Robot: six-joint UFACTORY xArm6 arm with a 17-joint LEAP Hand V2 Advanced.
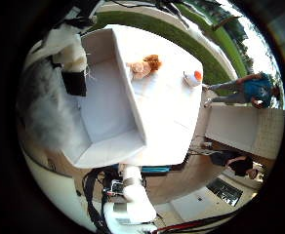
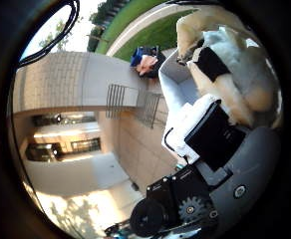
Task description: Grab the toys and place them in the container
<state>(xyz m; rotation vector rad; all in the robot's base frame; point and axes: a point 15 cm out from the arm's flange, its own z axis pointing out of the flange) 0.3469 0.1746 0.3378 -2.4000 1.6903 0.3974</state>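
Note:
A white open-topped container point(image 1: 108, 117) stands on a white table point(image 1: 169, 112). On the table beside the container's wall lies an orange and cream plush toy point(image 1: 145, 66). Farther off on the table sits a small white and orange toy point(image 1: 193, 78). My hand point(image 2: 210, 132) hovers above the container's edge, its fingers curled round a fluffy cream, white and grey plush toy point(image 2: 240, 74). That toy sits close to the palm and hides part of the container's near end. The container's floor shows bare.
The arm's white base point(image 1: 132, 195) stands at the table's edge beside the container. Around the table lie paving and a lawn point(image 1: 201, 53), with a low white wall point(image 1: 230, 126) and a building with a metal railing point(image 2: 135, 102) behind.

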